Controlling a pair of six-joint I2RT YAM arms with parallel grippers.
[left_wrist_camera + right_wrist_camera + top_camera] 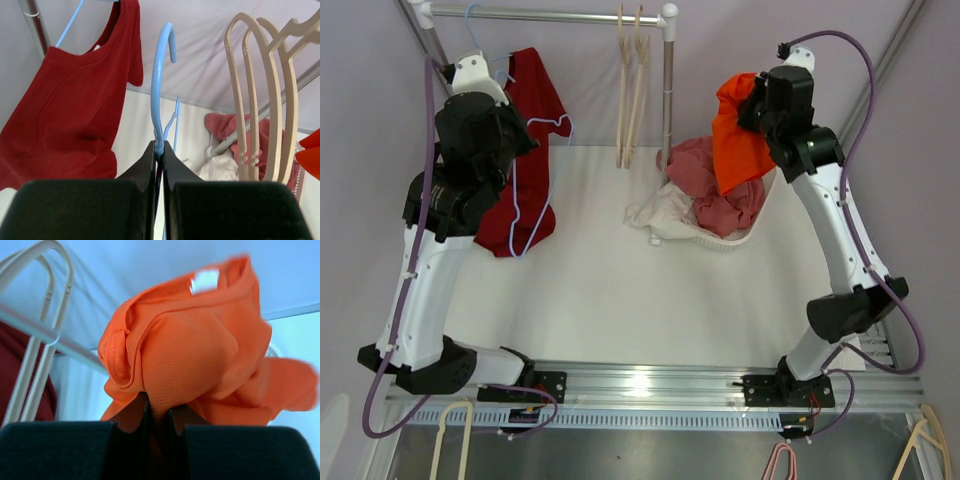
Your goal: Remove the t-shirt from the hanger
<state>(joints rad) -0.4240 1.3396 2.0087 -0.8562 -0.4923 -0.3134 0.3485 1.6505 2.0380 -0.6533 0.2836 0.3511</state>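
1. Left gripper: fingers pressed together on the neck of a light-blue hanger, just below its hook. The hook points up and is on no rail. No cloth shows on the part of this hanger seen from the left wrist.
2. Right gripper: pinching a bunched fold of the orange t-shirt. The collar and its white tag sit at the top, and the rest of the cloth spills over the fingers.
3. Top view: the orange t-shirt hangs from the raised right arm, above the white basket at the back of the table, right of centre. Its lower edge is at or near the pink and white clothes piled in the basket; I can't tell if it touches them.
4. The orange t-shirt is well apart from the blue hanger, which is across the table on the left.
5. A red t-shirt hangs at far left on another blue hanger from the rail, just beside the left gripper.
6. Bare wooden hangers hang near the rail's right end, between the two arms.
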